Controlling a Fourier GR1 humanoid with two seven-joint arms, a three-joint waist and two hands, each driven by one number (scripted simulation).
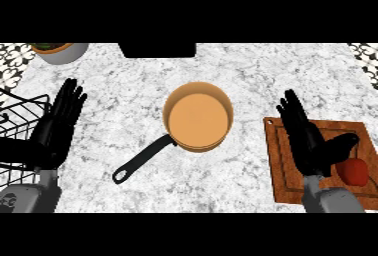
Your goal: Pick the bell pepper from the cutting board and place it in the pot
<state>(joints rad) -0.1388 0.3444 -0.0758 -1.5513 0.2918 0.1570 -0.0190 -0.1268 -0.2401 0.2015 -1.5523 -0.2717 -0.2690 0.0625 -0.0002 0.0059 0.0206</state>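
- The bell pepper (353, 171), red, lies on the cutting board (284, 177) at about 4 o'clock in the head view, near the board's right edge.
- The right hand (310, 145) is over the left part of the board. Its fingers (291, 112) are straight, point to 12 o'clock and hold nothing.
- The right thumb (345, 142) sticks out toward 2 o'clock, away from the fingers.
- The pepper sits at 4 o'clock from the right palm, just below the thumb and well away from the fingertips. I cannot tell whether the thumb touches it, and nothing curls round it.
- The pot (196, 117), shallow with an orange inside, stands at the middle of the surface (111, 100), at 9 to 10 o'clock from the pepper and apart from the board.
- The pot's black handle (140, 162) runs out toward 7 o'clock.
- The left hand (52, 132) rests open at 9 o'clock in the view, with its fingers (70, 97) straight, pointing up and holding nothing.
- A black wire rack (15, 125) is at the left edge, partly behind the left hand.
- A grey plant pot stands at 10 o'clock, near the far edge of the surface.
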